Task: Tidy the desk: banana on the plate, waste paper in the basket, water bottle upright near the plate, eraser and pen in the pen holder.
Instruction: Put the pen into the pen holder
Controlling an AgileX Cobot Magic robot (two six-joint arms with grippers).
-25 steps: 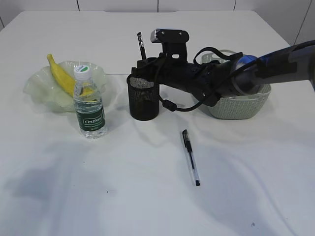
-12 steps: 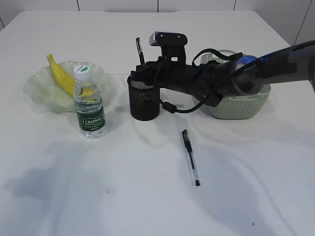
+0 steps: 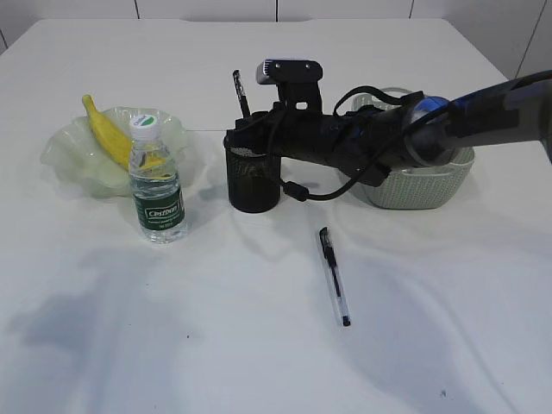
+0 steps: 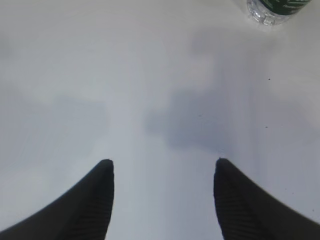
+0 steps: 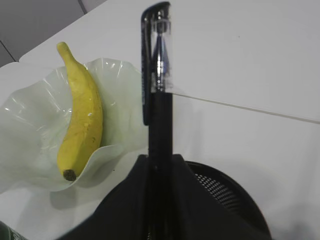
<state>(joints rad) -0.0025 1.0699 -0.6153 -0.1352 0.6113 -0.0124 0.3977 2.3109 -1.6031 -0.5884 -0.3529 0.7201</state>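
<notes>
Two pens are in sight: one is clamped between the closed fingers of the right pincer (image 5: 160, 172), the other lies flat on the white bench (image 3: 259, 345). The held pen (image 5: 159, 85) stands upright, its capped end and clip rising well above the fingertips, and the black mesh pen holder (image 3: 252, 177) sits directly below that pincer, its rim just under the fingers in the right wrist view. The loose pen (image 3: 335, 276) rests nearer the camera than the right pincer and a little to its right, well apart from the holder. Behind the right arm, farther right, sits the pale woven basket (image 3: 431, 185), partly hidden by the arm.

To the left of the right pincer the frilly translucent plate (image 3: 65, 155) carries the banana (image 3: 108, 134), which lies in it with its stem end poking up past the rim. The water bottle (image 3: 157, 185) stands upright with its cap on, just in front of the plate and between the plate and the holder.

The left pincer (image 4: 163, 167) hangs over bare bench with its two dark fingers (image 4: 95, 200) spread apart, nothing between them. Only the base of the bottle shows at the far right edge ahead of it, well away from the fingertips.
</notes>
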